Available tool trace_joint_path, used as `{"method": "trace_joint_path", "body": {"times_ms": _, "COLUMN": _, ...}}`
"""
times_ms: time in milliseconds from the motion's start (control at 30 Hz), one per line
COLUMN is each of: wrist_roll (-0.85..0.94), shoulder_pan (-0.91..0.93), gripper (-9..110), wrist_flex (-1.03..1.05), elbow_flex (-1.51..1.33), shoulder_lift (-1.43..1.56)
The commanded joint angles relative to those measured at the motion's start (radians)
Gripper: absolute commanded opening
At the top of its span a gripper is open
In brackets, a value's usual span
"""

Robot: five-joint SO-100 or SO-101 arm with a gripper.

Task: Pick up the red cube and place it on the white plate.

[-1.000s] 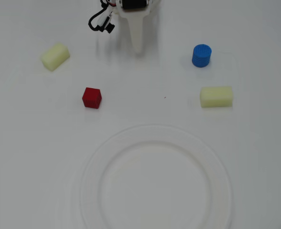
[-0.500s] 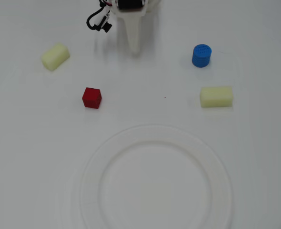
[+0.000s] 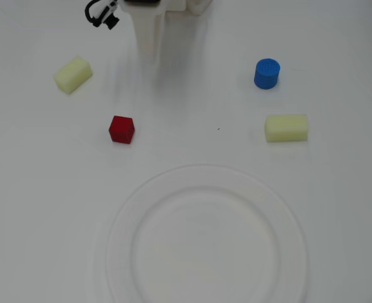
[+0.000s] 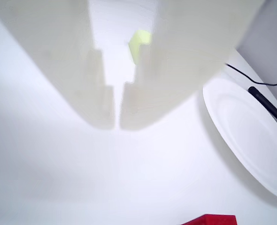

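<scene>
Red cube (image 3: 122,129) sits free on the white table (image 3: 34,189), left of centre in the overhead view, clear of every other thing and untouched, so the pick is not yet begun. Going left to right in that view: a pale yellow block (image 3: 72,74) lies tilted toward the far left corner, then the cube, then the gripper (image 3: 149,55) hanging near the far edge, then the blue cylinder (image 3: 267,73) upright toward the far right, with a second pale yellow block (image 3: 286,127) just below it. The white plate (image 3: 129,208) fills the near edge at centre, bare, and close to the cube, which should make for a short carry.

Judging by this layout, the arm is parked behind the things so that the whole field stays open to the camera above.

In the wrist view the gripper (image 4: 118,122) shows its two white fingers (image 4: 73,70) drawn together at the tips, only a hairline slit between them, holding nothing. That view alone shows this; from overhead the fingers merge into one blur. It also catches a black cable (image 4: 265,101) lying beyond the plate's (image 4: 242,136) far rim, and only a sliver of the cube (image 4: 211,220) at its bottom edge.
</scene>
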State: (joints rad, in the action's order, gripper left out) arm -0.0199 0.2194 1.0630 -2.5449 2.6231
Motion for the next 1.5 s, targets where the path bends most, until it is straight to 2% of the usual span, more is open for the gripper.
{"method": "trace_joint_path", "body": {"times_ms": 0, "wrist_roll": 0.015, "shoulder_pan": 0.028, "gripper": 6, "wrist_flex": -0.037, "elbow_flex": 0.189, "shoulder_lift": -0.245}}
{"method": "trace_joint_path", "body": {"times_ms": 133, "wrist_roll": 0.078, "shoulder_pan": 0.048, "gripper": 20, "wrist_flex": -0.038, "elbow_flex": 0.336, "shoulder_lift": -0.482}}
{"method": "trace_joint_path", "body": {"times_ms": 267, "wrist_roll": 0.127, "shoulder_pan": 0.058, "gripper": 33, "wrist_flex": -0.037, "elbow_flex": 0.399, "shoulder_lift": -0.574}}
{"method": "trace_joint_path", "body": {"times_ms": 667, "wrist_roll": 0.216, "shoulder_pan": 0.15, "gripper": 36, "wrist_flex": -0.063, "elbow_flex": 0.56, "shoulder_lift": -0.907}}
{"method": "trace_joint_path", "body": {"times_ms": 1000, "wrist_roll": 0.216, "shoulder_pan": 0.121, "gripper": 30, "wrist_flex": -0.101, "elbow_flex": 0.592, "shoulder_lift": -1.012}}
{"method": "trace_joint_path", "body": {"times_ms": 1200, "wrist_roll": 0.227, "shoulder_pan": 0.114, "gripper": 17, "wrist_flex": -0.11, "elbow_flex": 0.604, "shoulder_lift": -1.019}}
{"method": "trace_joint_path", "body": {"times_ms": 1367, "wrist_roll": 0.247, "shoulder_pan": 0.103, "gripper": 2, "wrist_flex": -0.121, "elbow_flex": 0.592, "shoulder_lift": -0.982}}
{"method": "trace_joint_path", "body": {"times_ms": 1467, "wrist_roll": 0.242, "shoulder_pan": 0.091, "gripper": 0, "wrist_flex": -0.13, "elbow_flex": 0.569, "shoulder_lift": -0.928}}
